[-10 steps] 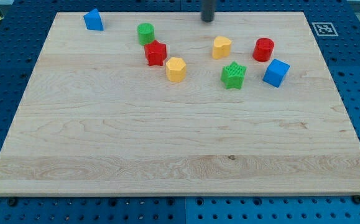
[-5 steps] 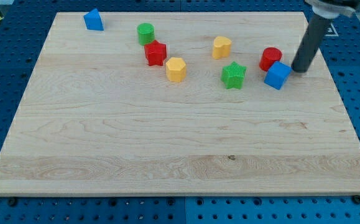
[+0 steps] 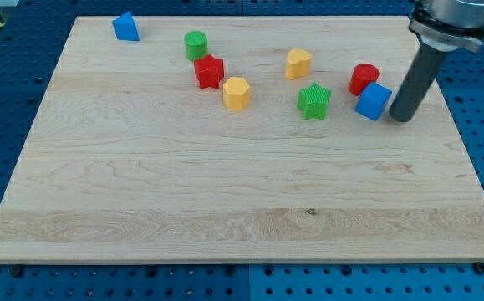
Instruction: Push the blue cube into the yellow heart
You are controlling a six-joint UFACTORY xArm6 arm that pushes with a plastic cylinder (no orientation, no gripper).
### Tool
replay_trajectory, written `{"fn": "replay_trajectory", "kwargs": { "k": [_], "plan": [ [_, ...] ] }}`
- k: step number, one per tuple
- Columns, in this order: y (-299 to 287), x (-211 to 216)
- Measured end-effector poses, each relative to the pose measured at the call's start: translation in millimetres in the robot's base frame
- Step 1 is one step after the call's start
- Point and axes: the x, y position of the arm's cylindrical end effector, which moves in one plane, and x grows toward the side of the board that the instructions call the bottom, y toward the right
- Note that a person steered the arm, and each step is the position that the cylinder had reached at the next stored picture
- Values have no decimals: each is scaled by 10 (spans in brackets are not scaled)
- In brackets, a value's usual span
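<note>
The blue cube [image 3: 373,101] sits on the board's right side, just below the red cylinder [image 3: 363,78] and touching or nearly touching it. The yellow heart [image 3: 298,63] lies up and to the left of the cube, with the green star [image 3: 313,101] below it. My tip [image 3: 401,118] stands just to the right of the blue cube, close to its right face; contact cannot be told.
A red block [image 3: 210,71], a green cylinder [image 3: 196,44] and a yellow hexagonal block [image 3: 236,93] cluster at the upper middle left. A second blue block [image 3: 125,26] sits at the top left corner. The wooden board [image 3: 225,192] lies on a blue pegboard.
My tip came from the top middle of the board to the right side, then moved down beside the blue cube. The red cylinder shifted slightly down-right toward the cube.
</note>
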Motion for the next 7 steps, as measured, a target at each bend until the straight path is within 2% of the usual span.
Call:
{"fn": "replay_trajectory", "kwargs": {
  "k": [4,7],
  "plan": [
    [-235,-82],
    [-664,-354]
  ]
}}
